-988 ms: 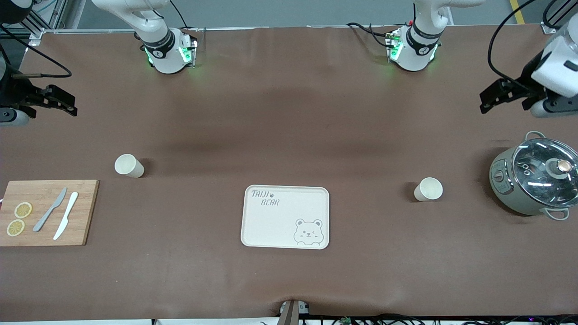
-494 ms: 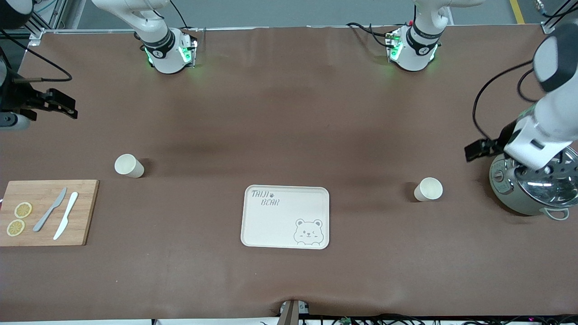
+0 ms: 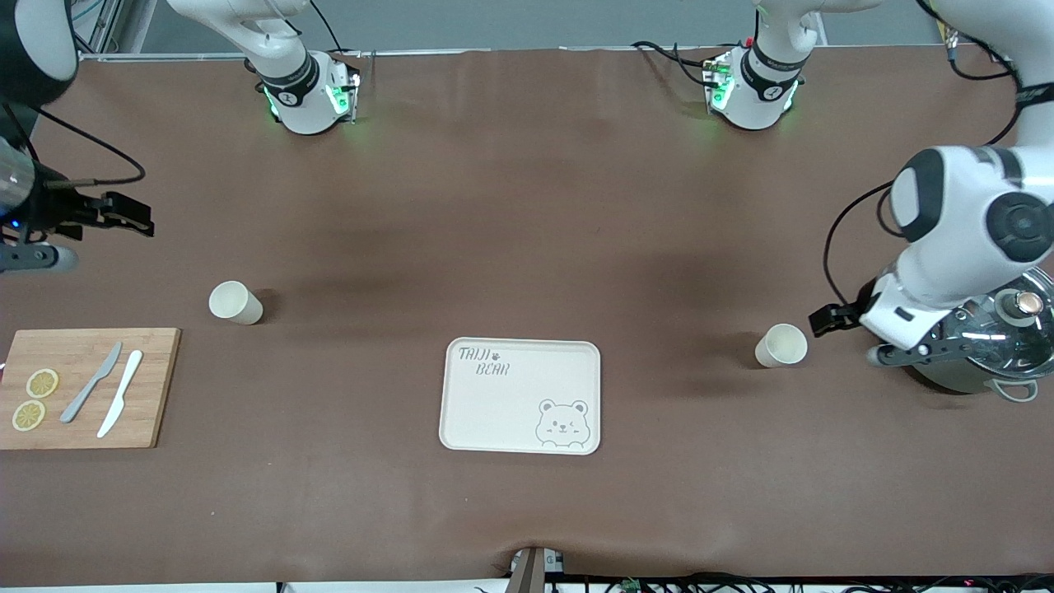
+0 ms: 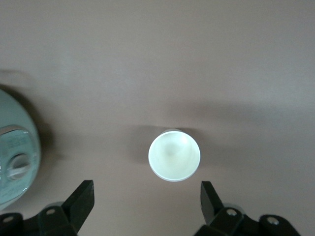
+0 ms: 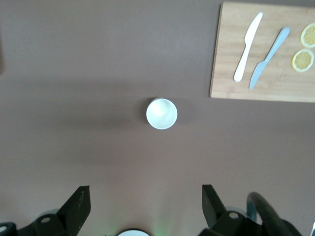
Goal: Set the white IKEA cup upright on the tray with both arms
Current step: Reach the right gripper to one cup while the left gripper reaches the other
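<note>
Front view: 2 cups upright.

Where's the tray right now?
The tray lies flat mid-table in the front view, between the two cups and slightly nearer the camera than both.

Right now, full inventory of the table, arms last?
Tray: 1, cream, bear drawing, middle of the table, nothing on it.
Cups: 2, white, upright; one beside the cooker, one farther from the front camera than the cutting board.
Cutting board: 1, wooden, right arm's end.
Knives: 2 on the board, grey and white.
Lemon slices: 2, yellow, on the board.
Cooker: 1, grey-green, glass lid, left arm's end.
Left gripper: open, above the cup by the cooker.
Right gripper: open, high above the table near the other cup.
</note>
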